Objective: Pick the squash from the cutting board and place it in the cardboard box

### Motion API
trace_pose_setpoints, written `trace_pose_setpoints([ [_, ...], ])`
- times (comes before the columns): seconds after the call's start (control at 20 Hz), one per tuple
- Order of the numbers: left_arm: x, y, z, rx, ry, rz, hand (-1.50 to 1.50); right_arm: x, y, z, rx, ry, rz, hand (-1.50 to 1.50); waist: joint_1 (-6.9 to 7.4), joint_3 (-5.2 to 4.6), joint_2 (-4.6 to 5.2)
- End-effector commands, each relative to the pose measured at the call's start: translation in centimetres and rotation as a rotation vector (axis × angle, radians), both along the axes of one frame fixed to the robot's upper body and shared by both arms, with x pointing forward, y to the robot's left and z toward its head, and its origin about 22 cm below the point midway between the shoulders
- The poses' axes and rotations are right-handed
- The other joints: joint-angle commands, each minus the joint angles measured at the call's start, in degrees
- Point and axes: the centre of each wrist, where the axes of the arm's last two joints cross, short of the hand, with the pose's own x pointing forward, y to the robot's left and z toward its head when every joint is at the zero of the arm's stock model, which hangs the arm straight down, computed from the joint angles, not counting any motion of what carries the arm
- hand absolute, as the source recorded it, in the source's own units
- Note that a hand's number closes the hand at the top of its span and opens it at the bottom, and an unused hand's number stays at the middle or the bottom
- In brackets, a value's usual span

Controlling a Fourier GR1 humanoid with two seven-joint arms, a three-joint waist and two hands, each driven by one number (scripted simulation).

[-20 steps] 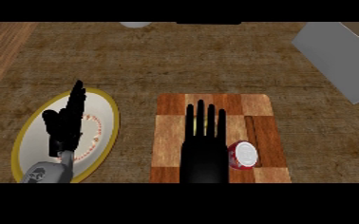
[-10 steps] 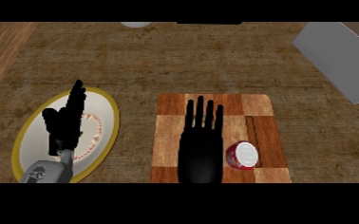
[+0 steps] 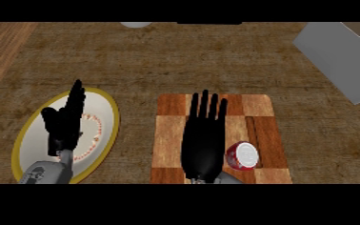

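Head view, looking steeply down on a brown counter (image 3: 175, 62). The right hand (image 3: 202, 140) lies over the checkered wooden cutting board (image 3: 260, 106), fingers straight, slightly spread and pointing away from the robot; it holds nothing. Just beside its lower right edge, near the board's near right corner, sits a red, white-topped round object (image 3: 243, 156), not the squash; whether the hand touches it cannot be told. The left hand (image 3: 65, 124) rests above a yellow-rimmed white plate (image 3: 105, 112) at the left, fingers straight and upward, empty. A grey box panel (image 3: 330, 52) enters at the upper right corner, well apart from the board. Count: two hands, one board, one plate, one round object, one grey panel.
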Motion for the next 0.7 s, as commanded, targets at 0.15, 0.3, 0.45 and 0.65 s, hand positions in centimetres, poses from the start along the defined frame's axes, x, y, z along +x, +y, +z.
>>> trace_pose_setpoints([
  [0.15, 0.5, -1.3, -0.9, -0.004, 0.017, 0.006, 0.0, 0.5, 0.5, -2.0, -0.069, 0.023, -0.225, -1.5, -0.63, -0.21, 0.25],
  [0.3, 0.6, 0.2, 0.4, 0.006, 0.023, -0.013, 0.0, -0.1, 1.2, -2.1, -0.085, 0.008, -0.225, -1.5, 0.05, -0.2, 0.18],
  [0.45, -0.3, -1.1, -0.5, 0.008, 0.017, 0.005, 0.0, 2.0, 0.5, -1.8, -0.067, 0.02, -0.237, -1.5, -0.07, -0.18, 0.2],
  [0.65, -0.5, 1.3, -0.5, 0.01, 0.032, -0.017, 0.0, 3.0, 0.6, -0.5, -0.068, 0.03, -0.24, -1.5, 0.11, -0.23, 0.21],
])
